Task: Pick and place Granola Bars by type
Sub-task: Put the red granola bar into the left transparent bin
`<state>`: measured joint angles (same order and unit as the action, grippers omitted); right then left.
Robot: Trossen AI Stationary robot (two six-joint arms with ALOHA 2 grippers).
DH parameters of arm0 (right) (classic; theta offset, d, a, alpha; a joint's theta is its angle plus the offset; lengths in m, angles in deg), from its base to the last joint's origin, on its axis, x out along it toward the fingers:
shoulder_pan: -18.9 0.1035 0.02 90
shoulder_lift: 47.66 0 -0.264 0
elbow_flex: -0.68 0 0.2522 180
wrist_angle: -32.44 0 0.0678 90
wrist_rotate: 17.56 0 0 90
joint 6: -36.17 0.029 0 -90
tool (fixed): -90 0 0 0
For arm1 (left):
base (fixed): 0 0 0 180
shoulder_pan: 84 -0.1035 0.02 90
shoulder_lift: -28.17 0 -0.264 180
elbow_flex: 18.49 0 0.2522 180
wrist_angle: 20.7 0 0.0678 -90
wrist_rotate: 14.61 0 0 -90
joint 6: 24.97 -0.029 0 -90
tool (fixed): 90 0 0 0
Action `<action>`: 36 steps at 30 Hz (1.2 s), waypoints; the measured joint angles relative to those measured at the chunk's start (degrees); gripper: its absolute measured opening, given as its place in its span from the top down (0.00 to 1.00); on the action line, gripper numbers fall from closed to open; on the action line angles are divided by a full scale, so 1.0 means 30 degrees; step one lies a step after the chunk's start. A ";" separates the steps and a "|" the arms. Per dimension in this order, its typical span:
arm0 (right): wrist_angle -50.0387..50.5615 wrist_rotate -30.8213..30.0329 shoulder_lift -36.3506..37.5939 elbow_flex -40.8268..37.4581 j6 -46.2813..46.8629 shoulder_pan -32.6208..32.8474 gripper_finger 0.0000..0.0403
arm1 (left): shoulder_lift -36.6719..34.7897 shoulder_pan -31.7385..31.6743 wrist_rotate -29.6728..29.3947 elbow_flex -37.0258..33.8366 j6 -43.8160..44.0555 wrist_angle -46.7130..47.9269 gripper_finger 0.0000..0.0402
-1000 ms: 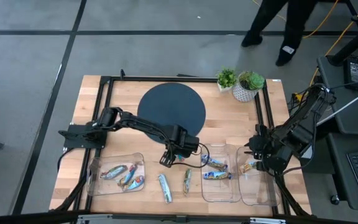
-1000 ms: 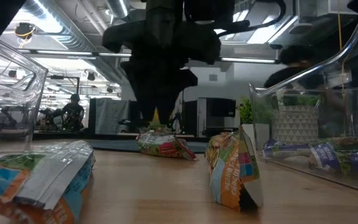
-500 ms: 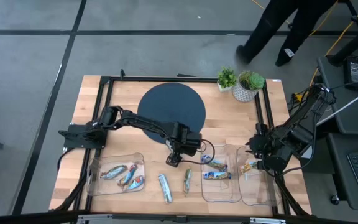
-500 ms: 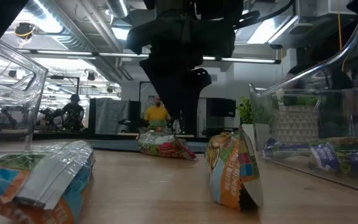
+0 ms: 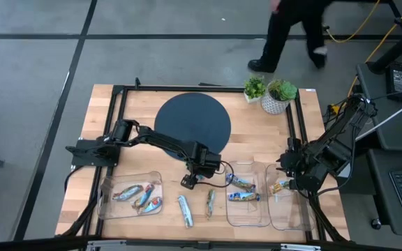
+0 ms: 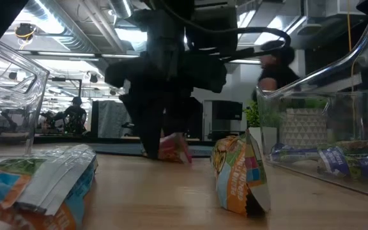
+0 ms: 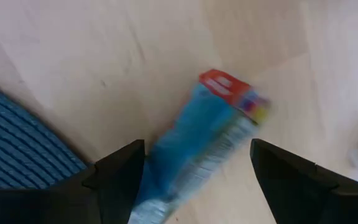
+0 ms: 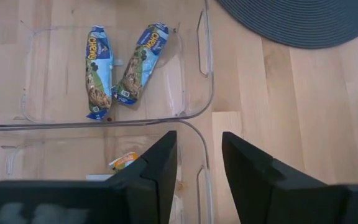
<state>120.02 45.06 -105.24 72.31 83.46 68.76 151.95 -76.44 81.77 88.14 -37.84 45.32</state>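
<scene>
- Reaching for a bar is the step in hand: the left claw (image 5: 188,181) is set low at centre frame of the high view, fingers spread wide around a blue bar (image 7: 194,146) lying flat on the tabletop (image 5: 257,129).
- That bar is seen between the fingers in the left wrist view, not yet gripped; a red end patch is visible, its writing unreadable.
- Next move, judged: the fingers need closing across the bar's width, then a lift toward a tray of matching type.
- Two blue bars (image 8: 123,68) are lying in the middle tray (image 5: 248,222); "Chewy" is read on one wrapper.
- Mostly blue and silver bars (image 5: 138,196) are in the left tray (image 5: 105,192), lower left.
- Two loose bars (image 5: 197,207) are left on the tabletop at lower centre.
- One small bar (image 8: 124,163) is in the right tray (image 5: 288,222).
- The right claw (image 8: 194,165) is parked above the right tray, narrowly parted, holding nothing.
</scene>
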 joint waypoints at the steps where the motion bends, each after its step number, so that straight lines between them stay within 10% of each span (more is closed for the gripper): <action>1: -0.0007 0.0000 0.0000 0.0000 0.0000 0.0000 0.68 | 0.0000 0.0007 -0.0233 -0.0130 0.0050 -0.0188 0.29; 9: -0.0022 -0.0007 0.0000 0.0000 0.0018 0.0000 0.68 | -0.0117 0.0109 -0.1014 -0.0855 0.0525 -0.1068 0.38; 24: -0.0058 -0.0285 0.0000 -0.0007 0.0008 0.0000 0.68 | -0.1457 0.0268 -0.0662 -0.0972 0.1756 0.0345 0.95; 36: -0.0099 -0.0698 -0.0007 -0.0013 -0.0344 0.0000 0.68 | -0.6957 -0.0304 -0.2910 -0.0943 0.3880 0.0962 0.96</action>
<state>119.72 42.97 -105.27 72.27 82.43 68.76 131.08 -77.36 73.04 85.31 -26.20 48.21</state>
